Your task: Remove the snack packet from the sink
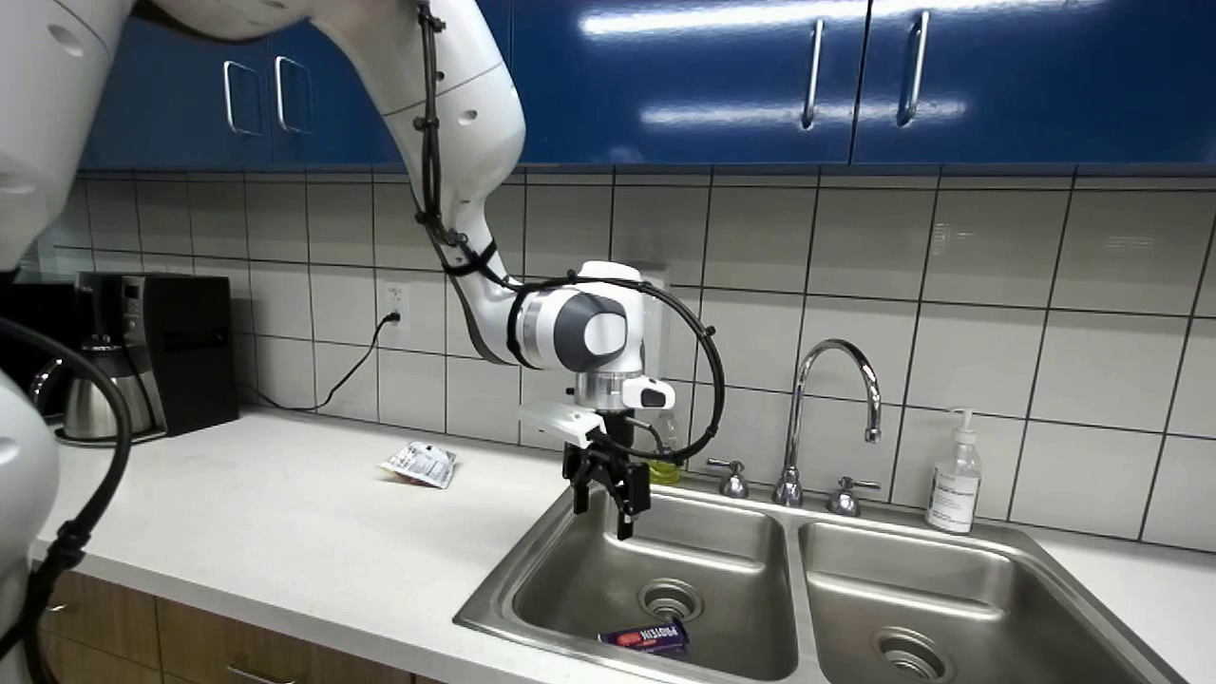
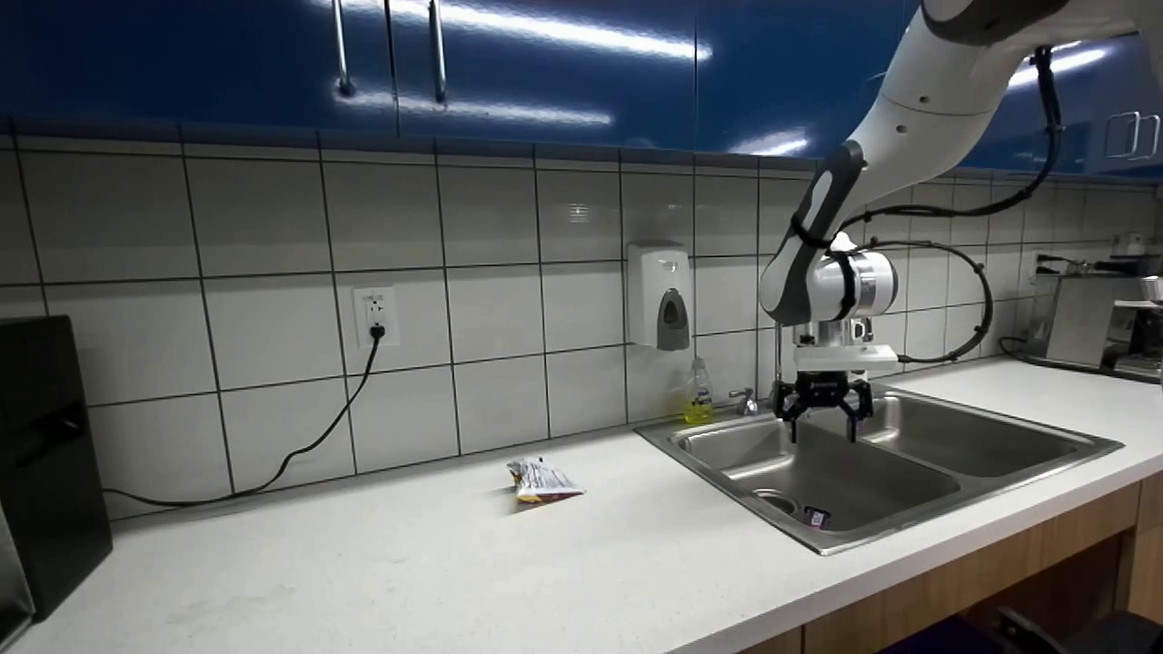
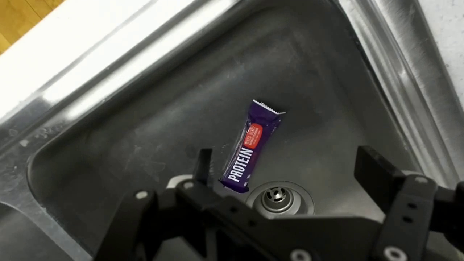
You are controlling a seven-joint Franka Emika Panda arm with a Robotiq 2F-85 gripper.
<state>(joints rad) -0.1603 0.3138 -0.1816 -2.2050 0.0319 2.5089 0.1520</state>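
Note:
The snack packet (image 1: 646, 636) is a purple protein bar with a red label. It lies flat in the basin below my gripper, beside the round drain, and shows in an exterior view (image 2: 817, 518) and the wrist view (image 3: 250, 148). The stainless double sink (image 1: 801, 608) is set in the counter; its rim also shows in an exterior view (image 2: 736, 493). My gripper (image 1: 602, 518) is open and empty, pointing down above the basin, apart from the packet. It shows in an exterior view (image 2: 823, 434). In the wrist view the fingers (image 3: 288, 165) are wide apart, the packet nearer the left finger.
A chrome faucet (image 1: 796, 418) with two handles rises behind the sink. A clear soap bottle (image 1: 954, 480) and a yellow soap bottle (image 2: 699, 395) stand at its back edge. A white-grey packet (image 1: 423, 464) lies on the counter (image 2: 409, 554). A black coffee machine (image 1: 176, 351) stands farther along.

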